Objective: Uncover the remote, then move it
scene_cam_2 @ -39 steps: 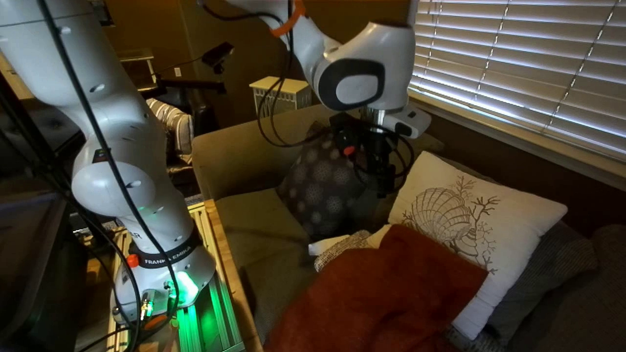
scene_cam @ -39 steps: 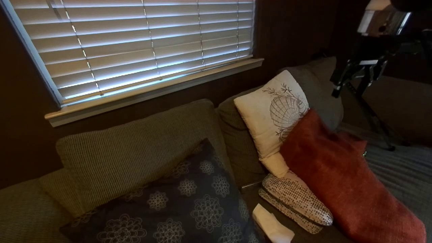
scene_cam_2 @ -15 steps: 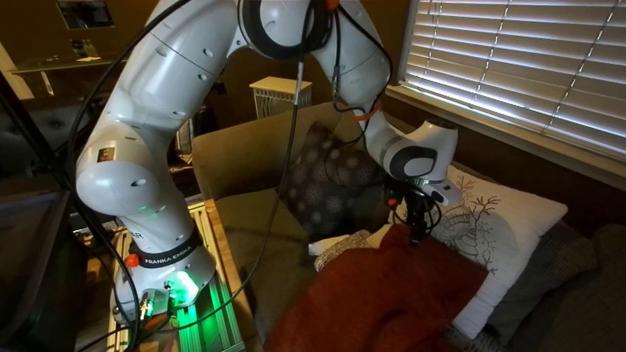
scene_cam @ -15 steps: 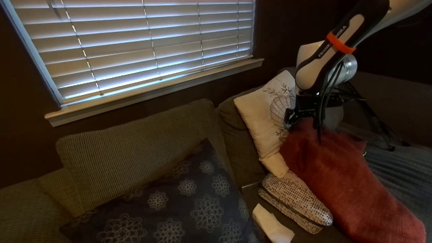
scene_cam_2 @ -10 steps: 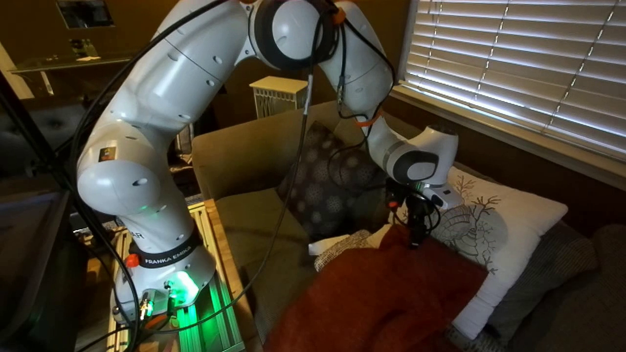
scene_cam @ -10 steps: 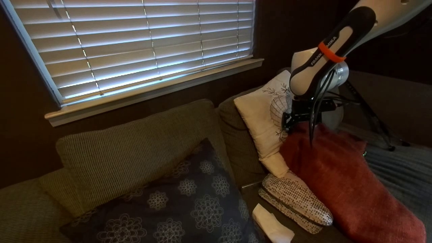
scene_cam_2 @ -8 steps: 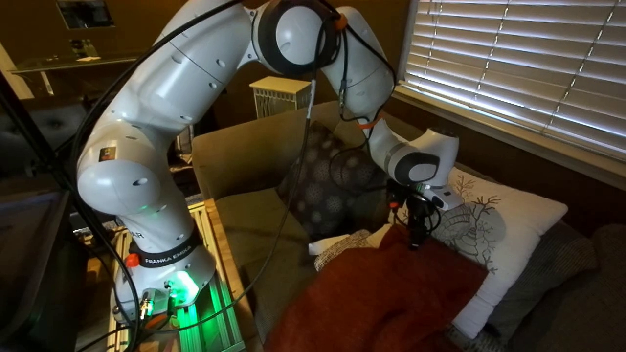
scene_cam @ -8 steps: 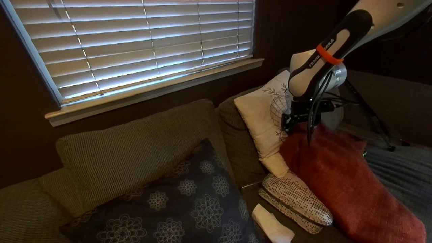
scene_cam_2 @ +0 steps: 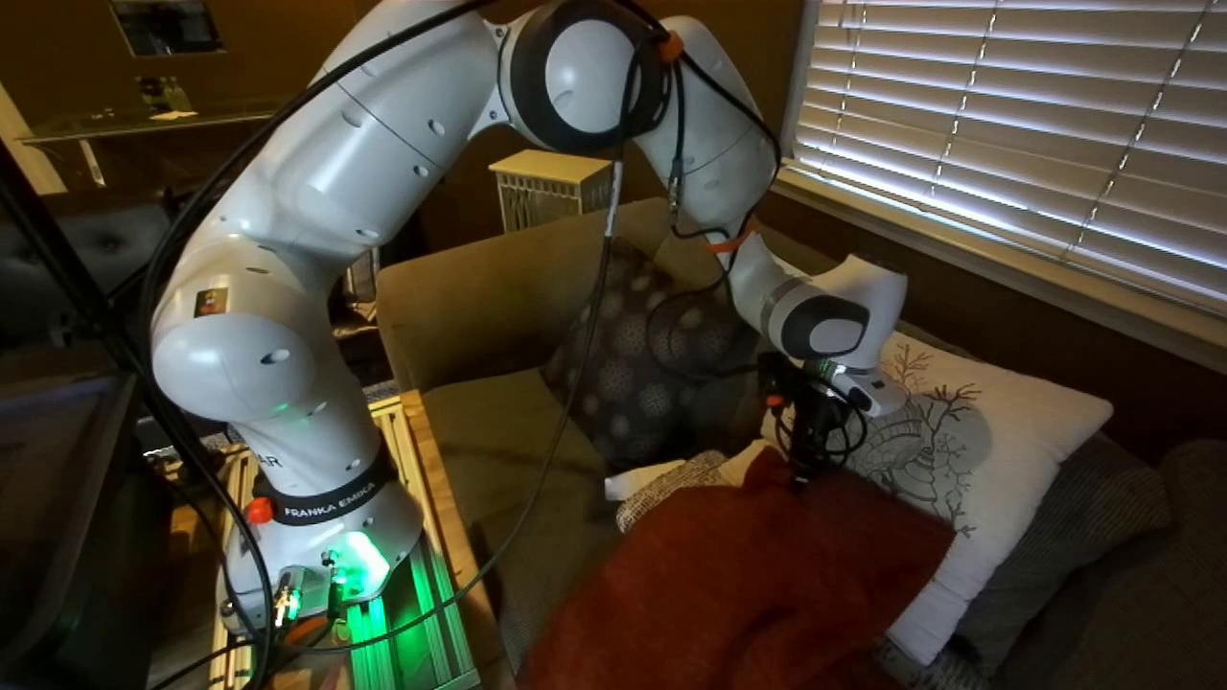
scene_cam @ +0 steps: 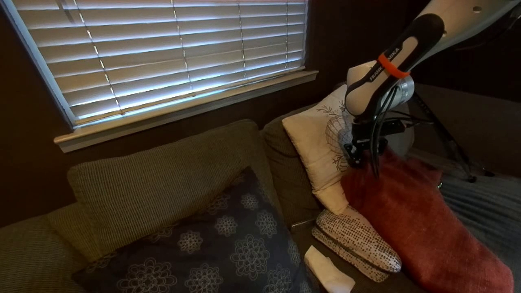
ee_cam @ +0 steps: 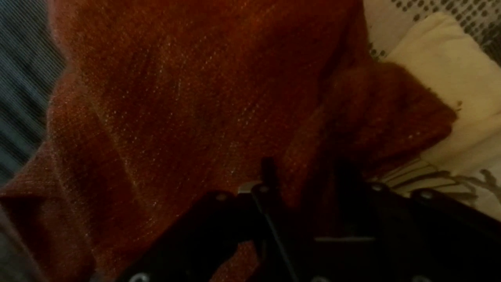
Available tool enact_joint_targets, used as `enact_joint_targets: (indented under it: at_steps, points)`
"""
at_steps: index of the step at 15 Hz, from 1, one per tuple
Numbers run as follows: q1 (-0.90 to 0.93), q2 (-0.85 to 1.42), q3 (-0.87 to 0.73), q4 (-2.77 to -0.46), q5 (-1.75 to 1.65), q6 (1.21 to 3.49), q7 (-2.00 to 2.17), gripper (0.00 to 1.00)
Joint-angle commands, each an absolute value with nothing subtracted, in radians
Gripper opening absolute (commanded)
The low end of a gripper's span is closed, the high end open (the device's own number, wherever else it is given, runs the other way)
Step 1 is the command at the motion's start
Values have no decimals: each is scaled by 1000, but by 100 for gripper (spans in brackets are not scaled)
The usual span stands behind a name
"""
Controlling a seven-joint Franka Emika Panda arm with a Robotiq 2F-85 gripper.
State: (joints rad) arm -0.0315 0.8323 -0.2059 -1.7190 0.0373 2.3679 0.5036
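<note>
And here's the claw at the blanket, beside the white cushion, fingers a little apart, red between them, can't tell whether they grip, and the remote is out of sight

Couch bearing flowered cushion, red blanket, white piece

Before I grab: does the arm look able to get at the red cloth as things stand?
Probably yes: the end effector is right at the red cloth, jaws apart, with cloth showing between them and nothing visible blocking the way. The cloth's edge lies over the white cushion, which might get caught.
</note>
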Motion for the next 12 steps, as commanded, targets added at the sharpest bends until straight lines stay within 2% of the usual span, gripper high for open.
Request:
enact_joint_targets:
  at_steps: [1,2,4,12]
  points:
    - [-21,837,-221,-1691,19,2283,480,10]
    - [-18,837,-225,-1689,12,2272,481,4]
    - [-18,832,-230,-1694,-2,2249,468,0]
    - [13,797,-341,-1765,-249,2137,385,2]
